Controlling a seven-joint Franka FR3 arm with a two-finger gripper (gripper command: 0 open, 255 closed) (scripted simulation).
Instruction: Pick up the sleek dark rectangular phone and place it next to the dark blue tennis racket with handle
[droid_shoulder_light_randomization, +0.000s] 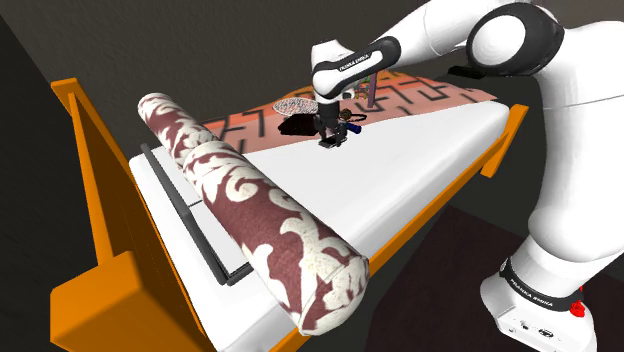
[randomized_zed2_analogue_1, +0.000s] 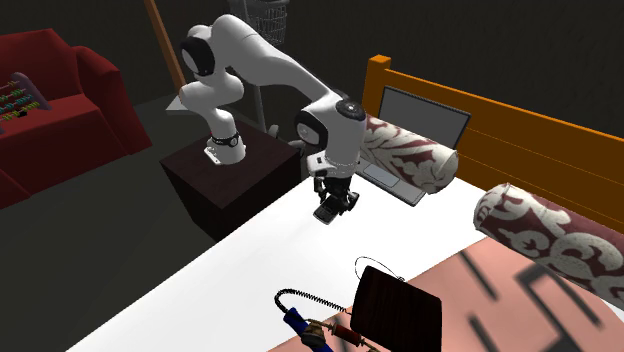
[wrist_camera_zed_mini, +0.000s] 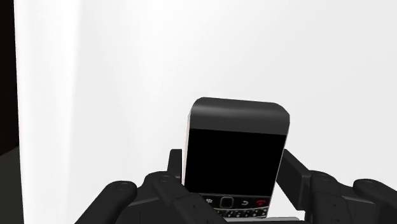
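1. Phone (wrist_camera_zed_mini: 235, 153) is clamped between the two black fingers of the gripper (wrist_camera_zed_mini: 234, 170), one finger on each long edge. Its dark screen and a row of keys are turned toward the wrist camera.
2. Phone (randomized_zed2_analogue_1: 327, 212) is carried clear above the white sheet (randomized_zed2_analogue_1: 215, 285), with the gripper (randomized_zed2_analogue_1: 333, 207) pointed down.
3. A meshed oval (droid_shoulder_light_randomization: 297, 104) is seen on the patterned blanket (droid_shoulder_light_randomization: 420, 100). It is probably the racket head, but the strings are too small to confirm.
4. A flat black object (randomized_zed2_analogue_1: 398, 310) is laid on the blanket beside it.
5. Two patterned bolsters (droid_shoulder_light_randomization: 250, 205) are laid along the head end of the bed.
6. An open laptop (randomized_zed2_analogue_1: 420, 125) is propped against the orange headboard (randomized_zed2_analogue_1: 520, 125), behind the bolsters.
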